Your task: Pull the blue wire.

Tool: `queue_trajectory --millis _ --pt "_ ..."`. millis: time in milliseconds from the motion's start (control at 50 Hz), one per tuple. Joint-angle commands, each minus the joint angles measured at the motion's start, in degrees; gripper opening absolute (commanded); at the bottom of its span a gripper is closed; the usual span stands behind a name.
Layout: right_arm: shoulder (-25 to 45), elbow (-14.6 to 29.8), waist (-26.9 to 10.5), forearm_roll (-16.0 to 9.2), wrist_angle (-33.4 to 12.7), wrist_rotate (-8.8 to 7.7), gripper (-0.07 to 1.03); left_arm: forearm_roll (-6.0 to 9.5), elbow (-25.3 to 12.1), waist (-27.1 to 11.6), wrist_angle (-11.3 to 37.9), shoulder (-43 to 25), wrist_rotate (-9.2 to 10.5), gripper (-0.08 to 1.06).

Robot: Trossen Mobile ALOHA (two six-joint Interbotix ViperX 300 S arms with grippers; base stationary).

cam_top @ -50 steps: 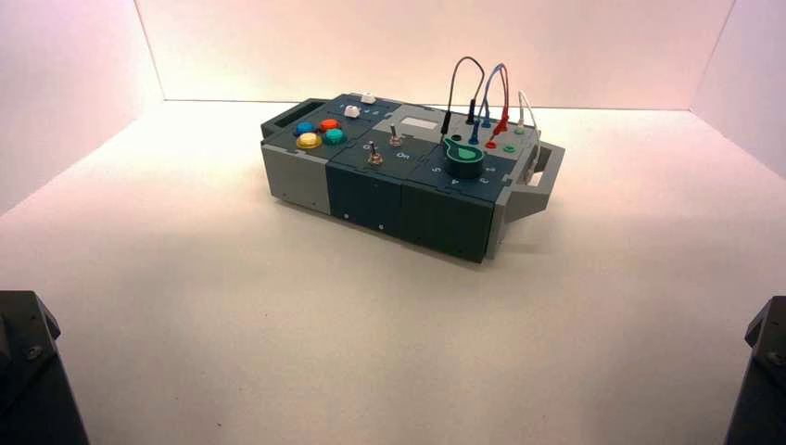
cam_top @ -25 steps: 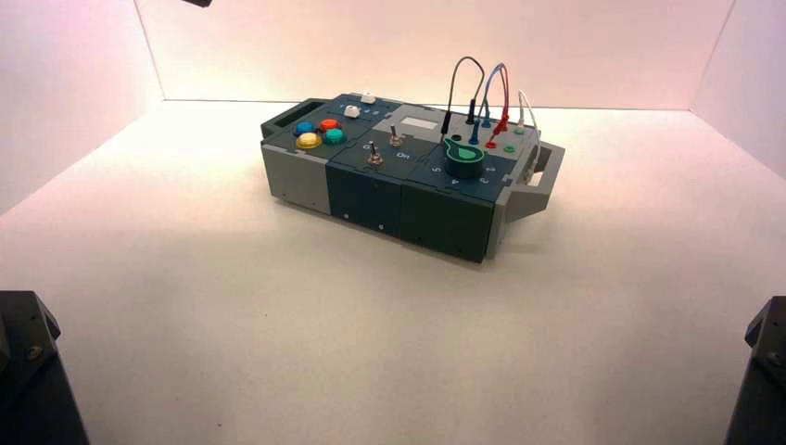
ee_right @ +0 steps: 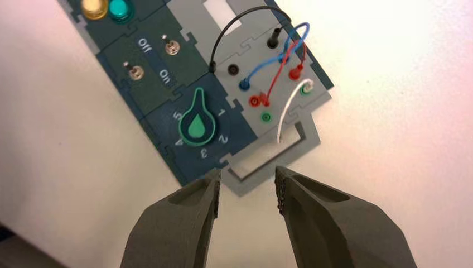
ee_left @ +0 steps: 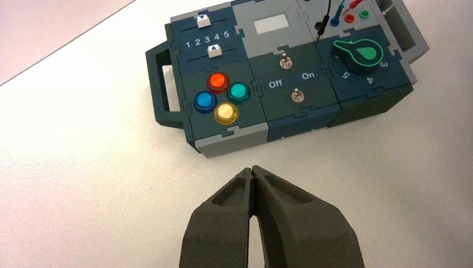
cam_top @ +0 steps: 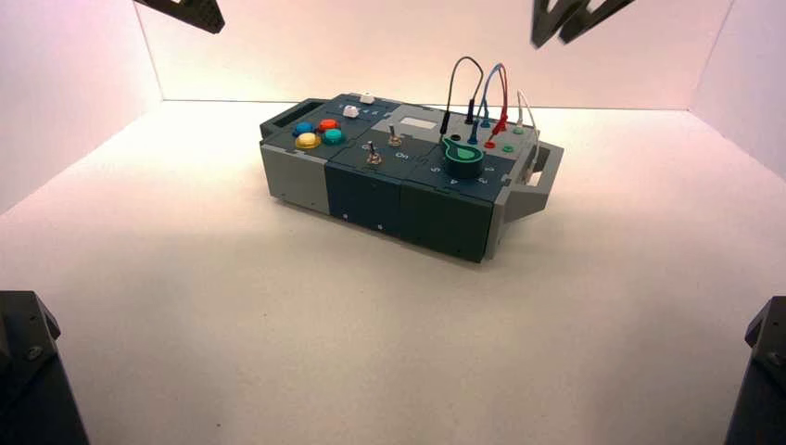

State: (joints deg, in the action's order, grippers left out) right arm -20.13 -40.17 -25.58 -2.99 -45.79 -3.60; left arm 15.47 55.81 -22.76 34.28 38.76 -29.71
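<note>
The blue wire (cam_top: 488, 88) arches over the jack panel at the box's (cam_top: 371, 190) far right end. Both its dark blue plugs sit in sockets, one of them (ee_right: 244, 85) plain in the right wrist view; one blue plug (ee_left: 334, 20) also shows in the left wrist view. My right gripper (ee_right: 247, 187) is open and empty, high above the box's grey end handle (ee_right: 268, 167) and well short of the wire; in the high view it (cam_top: 570, 17) hangs at the top edge. My left gripper (ee_left: 254, 170) is shut on nothing, high over the table before the button end.
A red wire (ee_right: 277, 72), a black wire (ee_right: 234, 25) and a white wire (ee_right: 287, 111) crowd the same jack panel. A green knob (ee_right: 198, 125) sits beside it, then two toggles (ee_left: 291, 78), coloured buttons (ee_left: 222, 97) and two sliders (ee_left: 207, 36). Dark arm bases (cam_top: 28, 371) fill the lower corners.
Both grippers have come into the top of the high view, the left one first and the right one after it. The box and its wires have not moved.
</note>
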Motion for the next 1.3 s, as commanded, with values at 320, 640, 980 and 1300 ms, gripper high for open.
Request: queue_trajectory --millis 320,640,980,1300 --pt "8.26 2.02 -0.70 0.26 9.14 0.26 0.53 1.23 -1.76 -1.58 -1.32 -1.05 -0.18 -0.03" --pt "15.56 5.01 -2.64 0.35 11.51 0.00 0.53 1.14 -1.32 -1.58 -2.55 -1.49 -0.18 -0.03" --pt "20.21 7.91 -2.55 2.55 11.95 0.18 0.53 0.97 -0.88 -1.58 -2.99 -0.88 -0.26 -0.03" --pt "24.08 10.46 -2.46 4.66 11.60 0.26 0.53 0.97 -0.79 -1.58 -2.99 -0.79 -0.26 -0.03"
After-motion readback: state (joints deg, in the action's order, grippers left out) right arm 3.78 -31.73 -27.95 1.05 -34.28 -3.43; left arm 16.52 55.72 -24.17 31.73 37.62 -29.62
